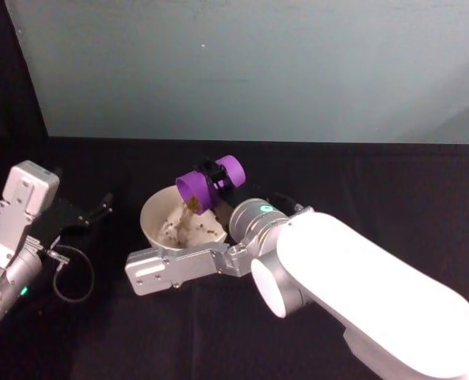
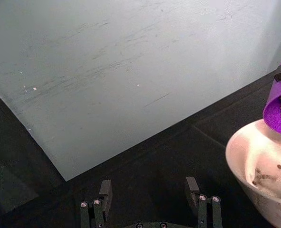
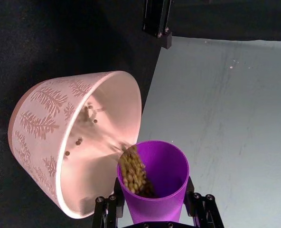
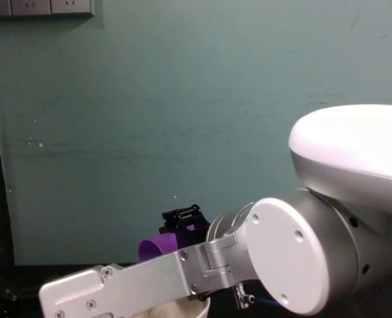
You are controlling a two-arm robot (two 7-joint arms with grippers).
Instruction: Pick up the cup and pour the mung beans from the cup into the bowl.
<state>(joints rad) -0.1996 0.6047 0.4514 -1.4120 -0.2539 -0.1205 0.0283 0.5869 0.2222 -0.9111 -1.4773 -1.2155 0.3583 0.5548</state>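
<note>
The purple cup (image 1: pixel 209 184) is tipped on its side over the white bowl (image 1: pixel 157 210), its mouth facing down toward the bowl. My right gripper (image 1: pixel 221 175) is shut on the cup. Mung beans (image 3: pixel 132 171) slide out of the cup (image 3: pixel 154 180) over its lip into the bowl (image 3: pixel 60 142), where a few beans lie. In the left wrist view the cup (image 2: pixel 277 102) hangs above the bowl's rim (image 2: pixel 240 152). My left gripper (image 2: pixel 150 194) stands open on the left, well apart from the bowl. In the chest view the cup (image 4: pixel 157 247) peeks out behind my right arm.
A black cloth covers the table (image 1: pixel 377 182). A pale teal wall (image 1: pixel 258 63) rises right behind it. My right forearm (image 1: pixel 187 265) lies across the table in front of the bowl. A loose cable (image 1: pixel 74 273) loops by my left arm.
</note>
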